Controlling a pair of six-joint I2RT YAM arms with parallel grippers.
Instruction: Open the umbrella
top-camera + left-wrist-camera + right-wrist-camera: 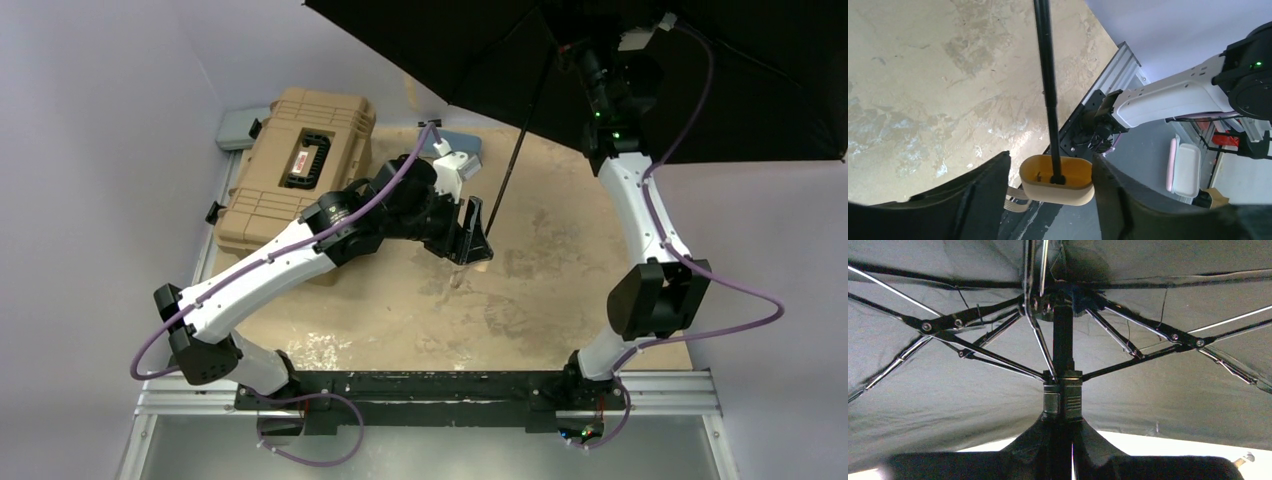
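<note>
The umbrella [700, 70] is spread open high at the back right, with its black underside facing the top camera. Its thin black shaft [515, 170] slants down to the small beige handle [480, 262] above the tabletop. My left gripper [472, 245] is at the handle. In the left wrist view the handle [1057, 187] sits between my fingers [988, 185]; the right one touches it and a small gap shows on the left. My right gripper [585, 50] is shut on the shaft just under the runner [1063, 397], among the spread ribs.
A tan ribbed hard case [300, 160] with a black handle lies at the back left, under my left arm. A light-blue fabric sleeve [462, 143] lies behind my left wrist. The mounting rail [430, 385] runs along the near edge. Walls close in left and right.
</note>
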